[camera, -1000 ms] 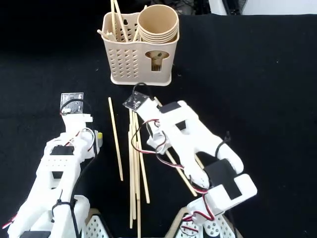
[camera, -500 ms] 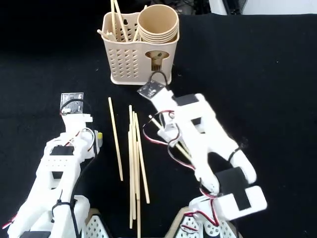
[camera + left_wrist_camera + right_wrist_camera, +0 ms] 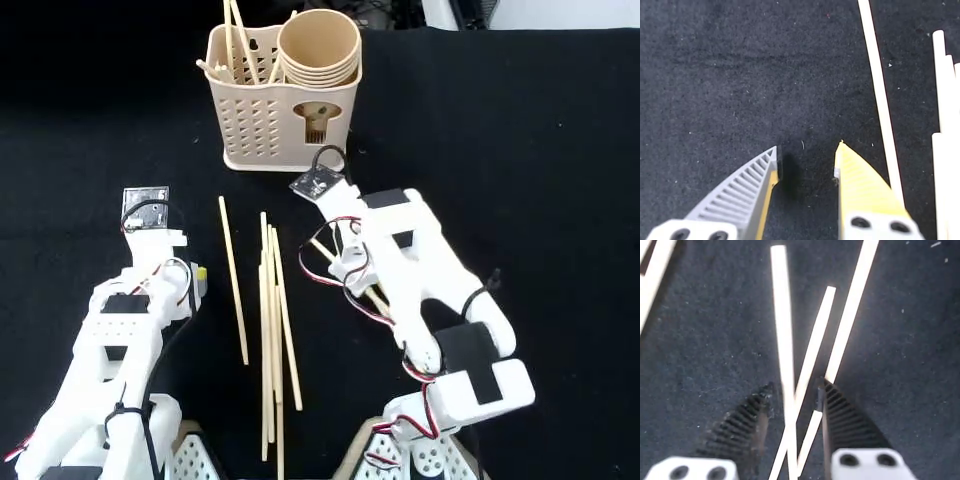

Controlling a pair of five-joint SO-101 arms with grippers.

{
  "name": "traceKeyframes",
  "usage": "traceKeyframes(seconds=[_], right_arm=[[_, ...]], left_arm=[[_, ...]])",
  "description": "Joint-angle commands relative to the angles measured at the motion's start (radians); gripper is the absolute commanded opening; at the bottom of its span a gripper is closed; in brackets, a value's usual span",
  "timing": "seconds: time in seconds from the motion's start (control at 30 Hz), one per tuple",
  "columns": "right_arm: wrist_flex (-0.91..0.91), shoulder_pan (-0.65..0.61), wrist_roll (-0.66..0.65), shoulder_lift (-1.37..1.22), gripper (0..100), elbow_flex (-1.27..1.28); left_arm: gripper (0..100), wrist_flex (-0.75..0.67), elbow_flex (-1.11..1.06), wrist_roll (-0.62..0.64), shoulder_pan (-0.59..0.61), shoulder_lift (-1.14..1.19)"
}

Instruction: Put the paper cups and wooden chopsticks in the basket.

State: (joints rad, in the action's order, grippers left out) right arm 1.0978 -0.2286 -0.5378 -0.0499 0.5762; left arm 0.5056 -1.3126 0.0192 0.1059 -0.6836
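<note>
A beige basket (image 3: 265, 130) at the back of the black table holds a stack of paper cups (image 3: 318, 45) and several wooden chopsticks (image 3: 236, 40). More loose chopsticks (image 3: 270, 310) lie in a bundle between the two arms, one single stick (image 3: 233, 280) to their left. My right gripper (image 3: 796, 385) is open and low over three crossing chopsticks (image 3: 785, 315), its fingers on either side of them. These sticks (image 3: 322, 247) poke out from under the right arm. My left gripper (image 3: 807, 150) is open over bare cloth, a chopstick (image 3: 880, 90) just beside its yellow finger.
The black cloth (image 3: 520, 150) covers the whole table, with free room to the right and far left. The left arm (image 3: 130, 310) rests at the front left. The right arm (image 3: 420, 280) stretches from the front edge toward the basket.
My right arm has swung right and toward the basket, only slightly, still over the sticks lying right of the central bundle. The left arm has kept still.
</note>
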Motion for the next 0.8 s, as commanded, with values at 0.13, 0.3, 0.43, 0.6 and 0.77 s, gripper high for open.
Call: traceKeyframes(seconds=[0.13, 0.3, 0.43, 0.6, 0.77], right_arm=[[-0.014, 0.006, -0.009, -0.005, 12.4, -0.027], [-0.015, 0.002, -0.009, -0.016, 12.6, -0.021], [-0.043, -0.044, -0.009, -0.097, 12.4, -0.019], [-0.038, -0.06, -0.002, -0.156, 7.0, -0.068], [-0.032, -0.058, 0.0, -0.099, 1.1, -0.087]], left_arm=[[20, -0.02, 0.007, 0.002, -0.004, -0.006], [20, -0.02, 0.007, 0.002, -0.004, -0.006], [20, -0.02, 0.007, 0.002, -0.004, -0.006], [20, -0.02, 0.007, 0.002, -0.004, -0.006], [20, -0.02, 0.007, 0.002, -0.004, -0.006]])
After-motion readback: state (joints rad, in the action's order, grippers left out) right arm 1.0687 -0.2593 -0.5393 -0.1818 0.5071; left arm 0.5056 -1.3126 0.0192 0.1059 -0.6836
